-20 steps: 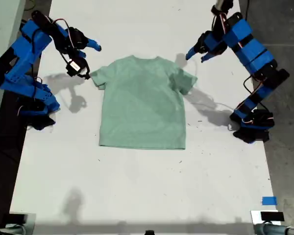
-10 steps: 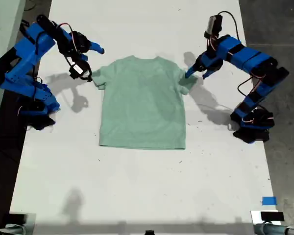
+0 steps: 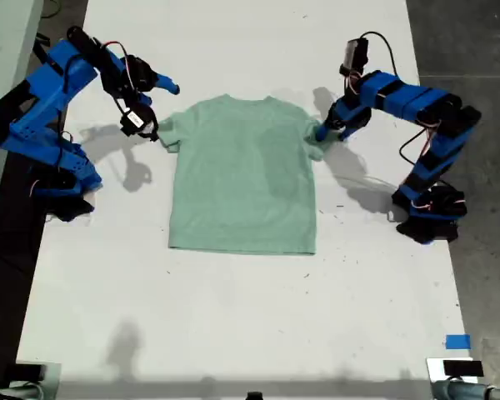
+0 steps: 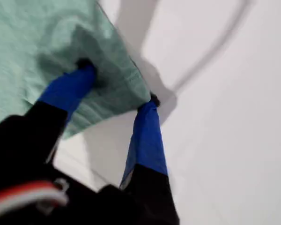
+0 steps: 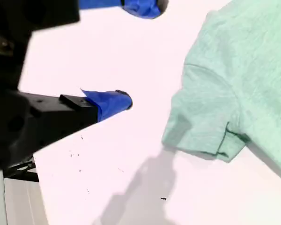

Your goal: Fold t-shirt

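The pale mint-green t-shirt [image 3: 242, 175] lies flat on the white table, neck toward the far edge. My first gripper [image 3: 323, 132] is open at the sleeve on the exterior view's right. In the first wrist view [image 4: 119, 83], one blue finger [image 4: 68, 86] presses on the sleeve cloth [image 4: 37, 28] and the other stands at the sleeve's hem. My second gripper [image 3: 162, 110] hangs open just beside the sleeve on the exterior view's left. The second wrist view shows it [image 5: 136, 54] above bare table, apart from that sleeve [image 5: 201, 126].
The white table [image 3: 233, 317] runs toward the near edge. A blue tape square [image 3: 457, 341] and a small black device [image 3: 456, 367] sit at the exterior view's lower right. Both arm bases stand on the table's side edges.
My first gripper has come down and moved in from above the table onto the sleeve. My second gripper has shifted only slightly.
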`<state>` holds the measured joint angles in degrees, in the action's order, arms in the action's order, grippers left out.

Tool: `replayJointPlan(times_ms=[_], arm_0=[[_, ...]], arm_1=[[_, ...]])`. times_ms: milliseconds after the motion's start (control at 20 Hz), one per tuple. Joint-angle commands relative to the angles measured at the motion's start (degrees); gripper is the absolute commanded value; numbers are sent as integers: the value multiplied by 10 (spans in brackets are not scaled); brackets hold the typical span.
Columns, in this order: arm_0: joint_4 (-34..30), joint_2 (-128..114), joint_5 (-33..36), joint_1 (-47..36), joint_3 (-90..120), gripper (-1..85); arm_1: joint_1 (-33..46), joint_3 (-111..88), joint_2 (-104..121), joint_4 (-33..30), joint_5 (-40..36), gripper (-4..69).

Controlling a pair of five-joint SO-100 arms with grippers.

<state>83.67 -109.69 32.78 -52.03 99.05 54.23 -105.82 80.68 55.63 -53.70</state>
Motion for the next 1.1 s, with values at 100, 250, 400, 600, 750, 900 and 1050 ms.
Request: replayJointPlan(times_ms=[100, 250, 400, 600, 750, 900, 1050], arm_0=[[-11, -1, 4, 9, -4, 320], [-11, 0, 4, 11, -4, 319], [-10, 0, 3, 12, -4, 318], [-9, -5, 3, 12, 0, 318], [-12, -5, 4, 12, 4, 318], [-13, -5, 3, 14, 4, 318], [-13, -5, 2, 17, 6, 318]], arm_1=[[2, 22, -2, 27, -1, -9], [-7, 32, 0, 39, 3, -9], [-24, 98, 1, 110, 13, -9], [-70, 285, 2, 258, 44, -9], [-108, 433, -33, 324, 76, -9], [-142, 546, -83, 335, 114, -9], [-172, 635, -143, 317, 160, -9]])
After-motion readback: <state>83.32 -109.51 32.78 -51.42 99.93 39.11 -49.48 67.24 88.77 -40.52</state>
